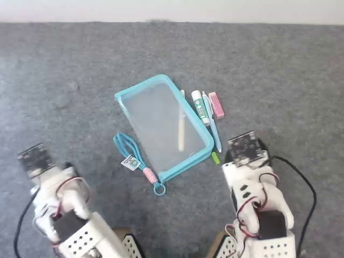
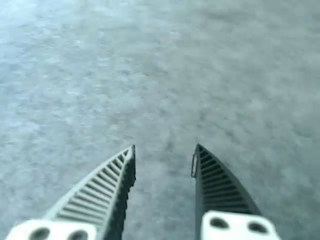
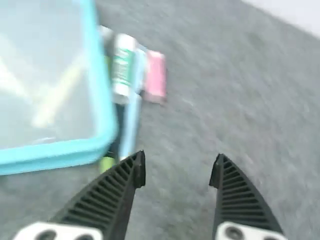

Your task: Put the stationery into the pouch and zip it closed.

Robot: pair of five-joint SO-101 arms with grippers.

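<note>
A clear pouch [image 1: 161,121] with a teal zip edge lies flat in the middle of the grey carpet, a pale stick-like thing [image 1: 181,130] inside it. Along its right side lie a green-and-white glue stick [image 1: 200,107], a light blue pen [image 1: 213,126], a pink eraser [image 1: 216,105] and a green-tipped marker [image 1: 215,157]. My right gripper [image 3: 177,167] stands open just short of the pouch's near right corner [image 3: 100,145], with the glue stick [image 3: 121,67] and eraser [image 3: 154,82] ahead. My left gripper [image 2: 164,157] stands open over bare carpet at the near left.
A teal cord loop [image 1: 128,146] with a white tag [image 1: 129,162], pink bead and ring [image 1: 159,188] trails from the pouch's near corner. Grey carpet [image 1: 279,80] spreads wide on all sides, ending at a pale wall along the far edge.
</note>
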